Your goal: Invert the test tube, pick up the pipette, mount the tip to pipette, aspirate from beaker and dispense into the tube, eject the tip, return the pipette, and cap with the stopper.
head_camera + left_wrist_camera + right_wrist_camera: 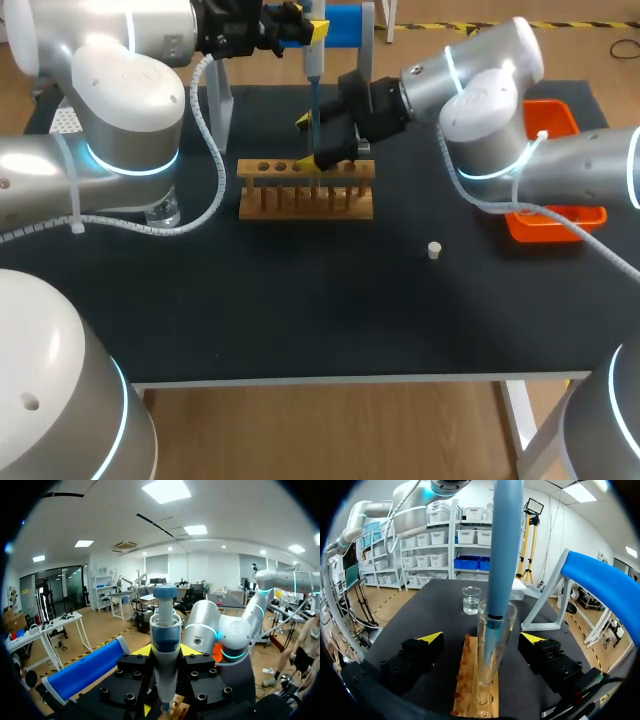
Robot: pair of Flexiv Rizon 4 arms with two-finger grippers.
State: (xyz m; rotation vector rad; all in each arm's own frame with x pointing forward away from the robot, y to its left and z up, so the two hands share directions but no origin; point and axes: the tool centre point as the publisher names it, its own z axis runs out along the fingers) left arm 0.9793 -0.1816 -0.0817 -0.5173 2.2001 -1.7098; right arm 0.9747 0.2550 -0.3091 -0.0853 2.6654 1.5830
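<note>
Blue pipette (166, 645) clamped in left pincer (165, 652), its tip down inside test tube (495, 645) standing in rack (470, 690), right pincer (482, 637) spread apart around it; dispense slowly, keeping vertical

The black counter (300, 300) carries a wooden rack (306, 190) directly under the right tool (316, 140). A glass beaker (162, 212) stands well off to that tool's left. A small white stopper (434, 250) lies to its right, nearer the front edge, and an orange tray (556, 118) farther right.
</note>
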